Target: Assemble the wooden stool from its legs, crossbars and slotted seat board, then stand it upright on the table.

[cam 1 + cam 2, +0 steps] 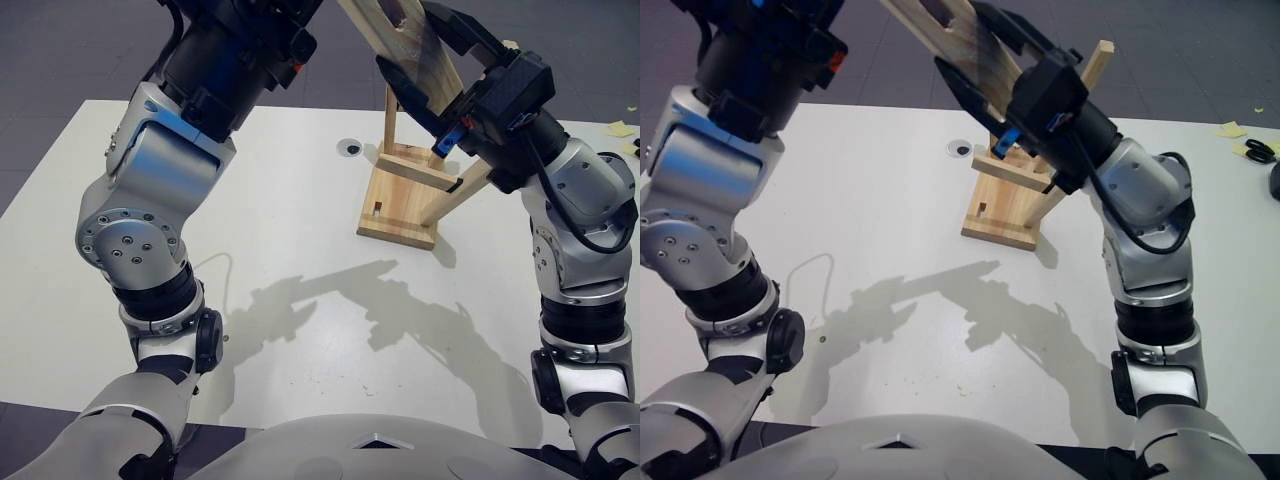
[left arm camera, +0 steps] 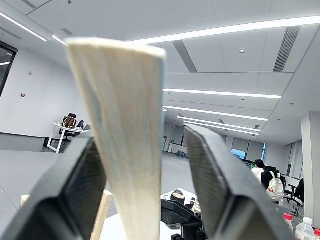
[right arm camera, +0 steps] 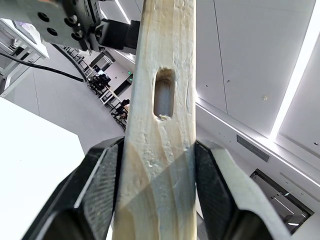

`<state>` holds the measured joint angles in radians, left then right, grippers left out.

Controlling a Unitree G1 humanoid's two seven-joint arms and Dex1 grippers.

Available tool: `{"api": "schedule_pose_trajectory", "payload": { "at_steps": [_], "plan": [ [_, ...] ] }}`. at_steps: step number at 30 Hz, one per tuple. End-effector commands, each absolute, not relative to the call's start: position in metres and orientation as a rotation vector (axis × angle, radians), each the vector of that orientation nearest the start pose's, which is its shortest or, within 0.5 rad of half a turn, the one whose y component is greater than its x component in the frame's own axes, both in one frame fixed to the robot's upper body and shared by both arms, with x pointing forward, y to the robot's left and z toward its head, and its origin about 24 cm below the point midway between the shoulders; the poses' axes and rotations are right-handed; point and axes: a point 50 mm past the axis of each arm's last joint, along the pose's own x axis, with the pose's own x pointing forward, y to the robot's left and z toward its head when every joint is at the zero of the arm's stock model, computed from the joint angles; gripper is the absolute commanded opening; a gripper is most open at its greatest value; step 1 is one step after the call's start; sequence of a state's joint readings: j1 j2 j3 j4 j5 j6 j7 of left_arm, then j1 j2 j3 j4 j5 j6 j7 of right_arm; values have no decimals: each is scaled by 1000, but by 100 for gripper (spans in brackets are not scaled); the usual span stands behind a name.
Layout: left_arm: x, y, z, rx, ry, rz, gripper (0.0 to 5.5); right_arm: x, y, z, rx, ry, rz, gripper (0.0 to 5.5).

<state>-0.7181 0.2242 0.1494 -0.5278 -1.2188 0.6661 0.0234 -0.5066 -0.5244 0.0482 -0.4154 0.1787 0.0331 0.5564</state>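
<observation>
Stool assembly looks roughly half done. On the table [image 1: 280,200], below the right pincer [image 1: 405,36], the seat board [image 1: 385,222] lies flat with legs [image 1: 390,115] and a crossbar [image 1: 420,168] standing in it. A slotted leg [image 3: 160,125] is held aloft, not yet fitted, and the stool is not yet stood upright. The right arm bends upward with its pincer clamped on that leg. The left arm is raised too, and its pincer [image 2: 145,142] brackets a wooden end [image 2: 130,125]; whether it grips cannot be told.
</observation>
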Motion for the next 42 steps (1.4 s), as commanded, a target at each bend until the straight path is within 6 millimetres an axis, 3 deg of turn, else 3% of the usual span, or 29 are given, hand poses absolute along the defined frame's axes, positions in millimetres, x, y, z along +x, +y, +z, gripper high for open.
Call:
{"api": "schedule_pose_trajectory", "payload": {
  "at_steps": [1, 6, 11, 12, 16, 19, 23, 26, 29, 32, 34, 37, 40, 42],
  "plan": [
    [247, 103, 297, -551, -455, -938, 185, 256, -130, 257, -591, -750, 751, 212],
    [249, 104, 294, -527, -452, -902, 104, 255, -128, 255, -586, -744, 754, 212],
    [252, 107, 297, -468, -492, -854, 104, 256, -126, 251, -574, -716, 767, 211],
    [254, 108, 298, -459, -503, -831, 104, 256, -126, 251, -568, -707, 764, 247],
    [265, 123, 309, -453, -596, -673, 104, 262, -134, 252, -517, -682, 698, 302],
    [275, 143, 315, -340, -663, -480, 104, 270, -145, 262, -386, -698, 572, 350],
    [289, 162, 300, -42, -620, -325, 104, 286, -182, 283, -179, -722, 265, 419],
    [293, 172, 290, 16, -573, -313, 104, 289, -221, 279, -190, -655, 73, 467],
    [296, 179, 282, 47, -530, -318, 104, 284, -266, 253, -314, -529, -164, 518],
    [295, 186, 277, 55, -491, -335, 104, 276, -295, 204, -365, -328, -268, 540],
    [295, 187, 275, 44, -472, -351, 104, 273, -291, 182, -331, -243, -238, 540],
    [299, 183, 270, 41, -441, -395, 104, 269, -252, 153, -270, -134, 5, 540],
    [301, 180, 270, 36, -429, -427, 104, 259, -224, 137, -246, -63, 192, 540],
    [303, 180, 269, 38, -419, -437, 104, 252, -217, 135, -254, -45, 271, 540]
  ]
}}
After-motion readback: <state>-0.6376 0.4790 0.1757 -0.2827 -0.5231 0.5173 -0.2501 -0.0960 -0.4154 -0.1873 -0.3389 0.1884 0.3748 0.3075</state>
